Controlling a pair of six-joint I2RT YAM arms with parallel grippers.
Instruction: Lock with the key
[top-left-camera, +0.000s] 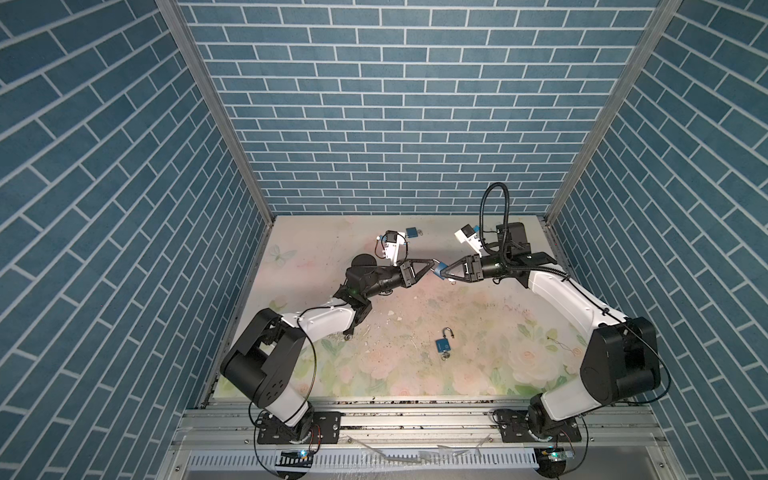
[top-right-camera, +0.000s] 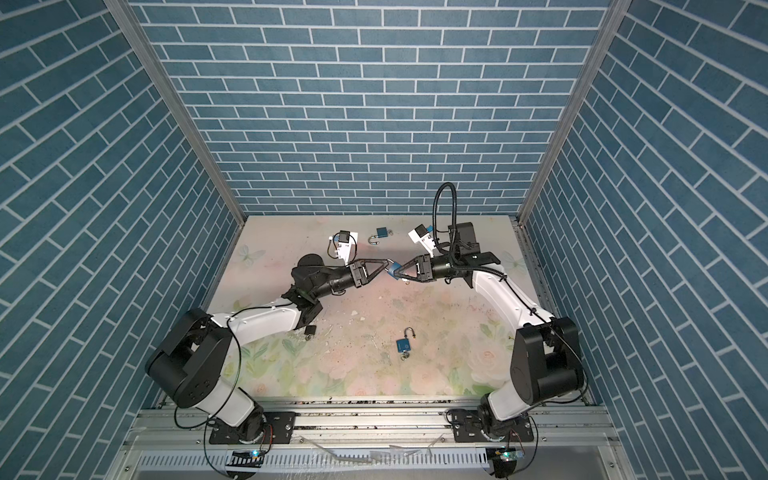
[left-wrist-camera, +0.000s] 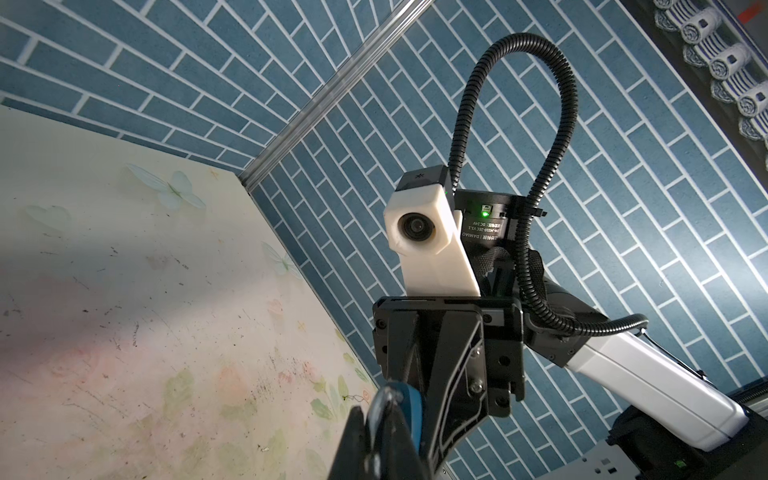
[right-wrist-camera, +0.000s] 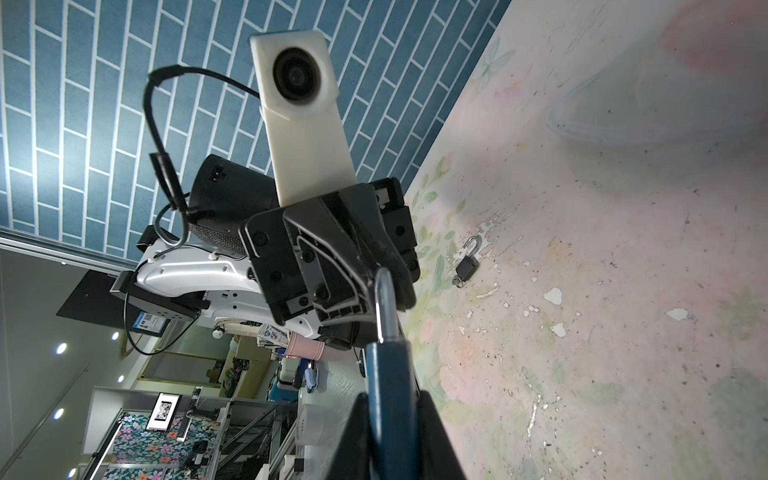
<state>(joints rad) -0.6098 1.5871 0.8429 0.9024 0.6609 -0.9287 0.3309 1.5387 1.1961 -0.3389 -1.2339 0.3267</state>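
Note:
A blue padlock (top-left-camera: 440, 268) (top-right-camera: 393, 269) hangs in the air between my two grippers, above the middle back of the table. The left gripper (top-left-camera: 434, 263) (left-wrist-camera: 376, 419) is shut on its silver shackle (left-wrist-camera: 384, 405) (right-wrist-camera: 384, 303). The right gripper (top-left-camera: 446, 272) (right-wrist-camera: 390, 401) is shut on the blue body (right-wrist-camera: 388, 374). A small metal piece (top-left-camera: 450, 282) dangles just under the right fingers; I cannot tell whether it is the key.
An open blue padlock (top-left-camera: 443, 344) (top-right-camera: 405, 343) (right-wrist-camera: 467, 264) with a ring at its base lies on the floral table (top-left-camera: 478, 332), front of centre. Another blue padlock (top-left-camera: 412, 232) (top-right-camera: 382, 233) lies near the back wall. Brick walls enclose three sides.

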